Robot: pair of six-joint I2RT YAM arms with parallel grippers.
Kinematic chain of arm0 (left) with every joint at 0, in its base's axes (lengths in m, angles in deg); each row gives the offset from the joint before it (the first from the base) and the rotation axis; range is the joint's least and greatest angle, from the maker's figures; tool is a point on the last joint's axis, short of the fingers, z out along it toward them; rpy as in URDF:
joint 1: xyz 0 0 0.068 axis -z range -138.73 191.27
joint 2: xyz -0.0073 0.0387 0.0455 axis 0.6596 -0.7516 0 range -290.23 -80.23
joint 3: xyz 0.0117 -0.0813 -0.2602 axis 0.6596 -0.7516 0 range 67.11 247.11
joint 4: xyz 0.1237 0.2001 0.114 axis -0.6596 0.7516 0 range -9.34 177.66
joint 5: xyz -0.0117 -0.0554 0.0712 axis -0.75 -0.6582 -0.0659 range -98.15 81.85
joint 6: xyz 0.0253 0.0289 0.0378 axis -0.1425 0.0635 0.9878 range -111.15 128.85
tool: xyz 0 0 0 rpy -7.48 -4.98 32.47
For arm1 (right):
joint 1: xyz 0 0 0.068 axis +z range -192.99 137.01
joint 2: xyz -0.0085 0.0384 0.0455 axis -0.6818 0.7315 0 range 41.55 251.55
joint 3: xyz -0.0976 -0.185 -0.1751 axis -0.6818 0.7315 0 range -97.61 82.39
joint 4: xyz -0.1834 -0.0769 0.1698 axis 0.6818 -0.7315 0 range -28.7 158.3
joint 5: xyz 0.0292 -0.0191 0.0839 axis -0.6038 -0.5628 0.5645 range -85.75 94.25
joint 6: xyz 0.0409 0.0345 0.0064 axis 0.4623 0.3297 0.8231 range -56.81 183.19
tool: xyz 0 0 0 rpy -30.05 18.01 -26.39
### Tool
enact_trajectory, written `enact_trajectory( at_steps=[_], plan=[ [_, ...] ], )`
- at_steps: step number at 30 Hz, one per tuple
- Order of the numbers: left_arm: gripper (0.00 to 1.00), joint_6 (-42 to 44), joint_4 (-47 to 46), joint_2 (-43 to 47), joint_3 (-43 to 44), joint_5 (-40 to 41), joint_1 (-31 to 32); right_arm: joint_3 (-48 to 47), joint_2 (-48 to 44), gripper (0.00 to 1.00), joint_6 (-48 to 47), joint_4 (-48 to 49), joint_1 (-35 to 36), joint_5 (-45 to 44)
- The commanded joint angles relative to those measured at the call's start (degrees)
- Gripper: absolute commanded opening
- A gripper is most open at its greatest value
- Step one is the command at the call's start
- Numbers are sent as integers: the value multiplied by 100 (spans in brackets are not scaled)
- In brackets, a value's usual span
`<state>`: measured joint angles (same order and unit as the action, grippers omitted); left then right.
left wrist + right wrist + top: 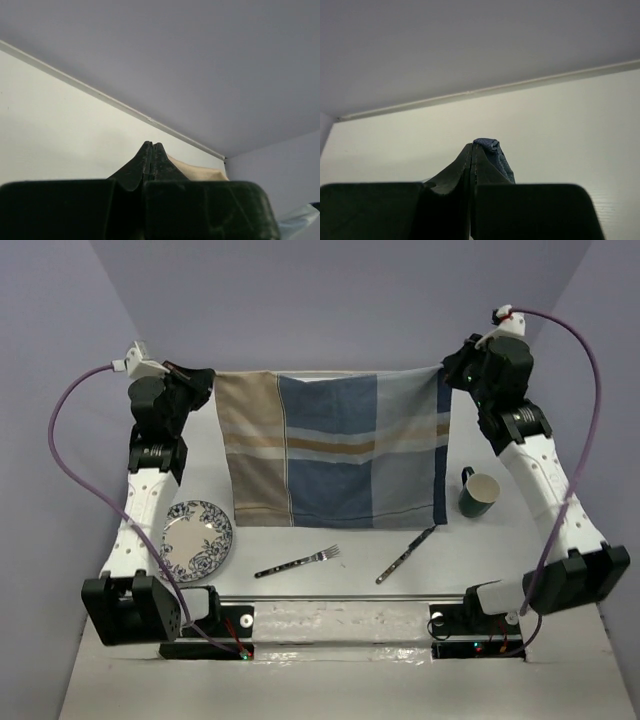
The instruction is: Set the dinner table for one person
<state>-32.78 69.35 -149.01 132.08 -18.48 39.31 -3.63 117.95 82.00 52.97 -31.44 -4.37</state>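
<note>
A blue-and-tan checked placemat (335,450) hangs stretched in the air above the white dinner table (330,585). My left gripper (205,380) is shut on its top left corner, and my right gripper (448,372) is shut on its top right corner. In the left wrist view the closed gripper (151,145) has tan cloth (197,172) beside it. In the right wrist view the closed gripper (472,146) pinches a bunch of blue cloth (492,150). The cloth's bottom edge hangs just over the table.
A blue floral plate (197,537) lies at the left. A fork (298,561) and a knife (405,554) lie in front of the cloth. A dark green mug (478,493) stands at the right. Lavender walls (330,300) close in the table.
</note>
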Motion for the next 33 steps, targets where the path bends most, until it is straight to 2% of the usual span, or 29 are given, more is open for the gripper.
enact_trajectory(
  at_steps=[1,5,7,9,10,14,15,17,20,22,27,33],
  plan=[
    [0,374,-214,-294,1209,22,-7,-1476,752,0,-264,119,-188,115],
    [0,524,295,-768,2455,5,-50,-2942,1358,0,-333,-496,-408,247],
    [0,568,401,-787,2669,4,-68,-3201,1360,0,-404,-541,-408,229],
    [0,568,402,-656,2531,4,-85,-3019,1141,0,-343,-524,-408,229],
    [0,551,358,-585,2364,4,-86,-2800,1036,0,-343,-497,-408,247],
    [0,366,-28,-120,942,5,-94,-869,377,0,112,38,-408,370],
    [0,331,-220,55,251,-13,-103,128,115,0,219,396,-408,527],
    [0,199,-528,240,-777,-66,-103,1448,-46,0,500,854,-408,668],
    [0,85,-819,321,-1695,57,-121,2438,-90,0,790,1093,-408,748],
    [0,-73,-1275,242,-2634,197,-121,3201,-47,0,983,1426,-408,810],
    [0,-100,-1628,-241,-3322,180,-121,3995,-37,0,1064,1463,-408,977],
    [0,-188,-1866,143,-4201,224,-112,4680,-248,0,1028,1463,-408,959]
  ],
)
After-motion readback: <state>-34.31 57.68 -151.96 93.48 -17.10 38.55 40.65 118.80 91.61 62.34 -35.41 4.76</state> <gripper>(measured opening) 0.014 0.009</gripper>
